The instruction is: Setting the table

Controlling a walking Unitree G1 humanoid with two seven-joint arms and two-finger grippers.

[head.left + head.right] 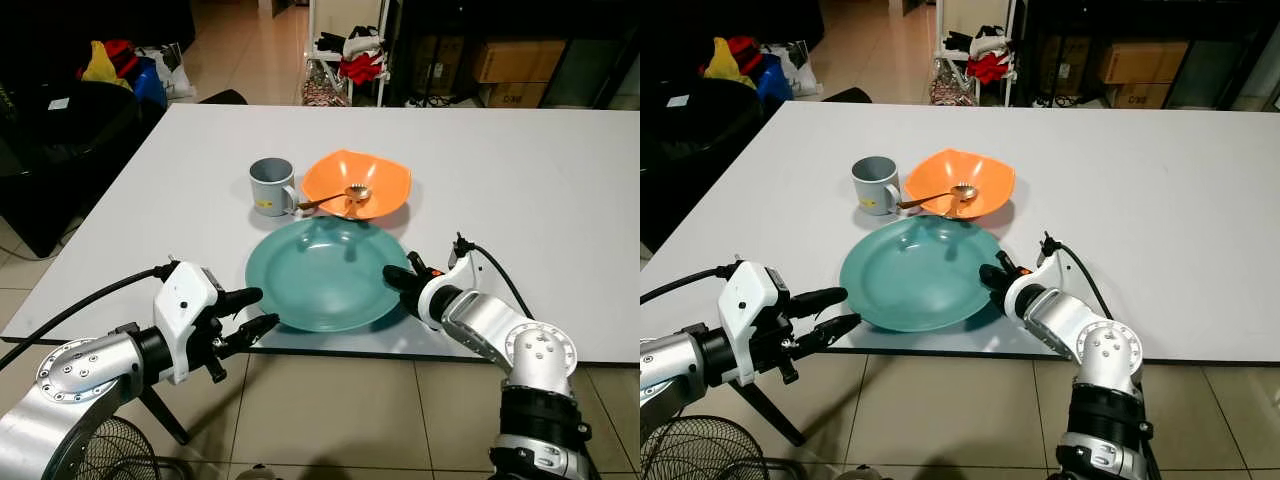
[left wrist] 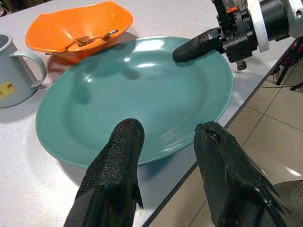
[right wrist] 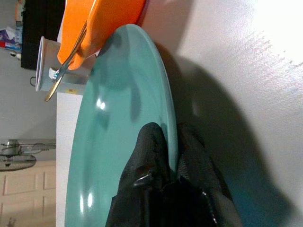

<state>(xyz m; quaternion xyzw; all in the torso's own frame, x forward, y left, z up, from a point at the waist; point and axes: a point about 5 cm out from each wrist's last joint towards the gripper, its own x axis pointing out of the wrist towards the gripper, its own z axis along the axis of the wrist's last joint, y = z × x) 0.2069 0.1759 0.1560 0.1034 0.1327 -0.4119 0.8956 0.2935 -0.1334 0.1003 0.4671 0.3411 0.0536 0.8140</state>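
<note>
On the white table [image 1: 520,190] we note a teal plate [image 1: 320,278] at the near edge, its rim pinched by the right gripper [image 1: 398,281], the left gripper [image 1: 255,310] spread open beside it, and behind, a spoon [image 1: 335,197] in an orange bowl [image 1: 375,175] beside a grey mug [image 1: 270,186].

Your white table [image 1: 520,190] carries a teal plate [image 1: 325,275] at its near edge, with a grey mug [image 1: 270,187] and an orange bowl [image 1: 358,185] just behind.

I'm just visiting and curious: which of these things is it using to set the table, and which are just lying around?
For the job:
teal plate
orange bowl
spoon
grey mug

Lying about:
cardboard boxes
clothes pile
fan
</note>
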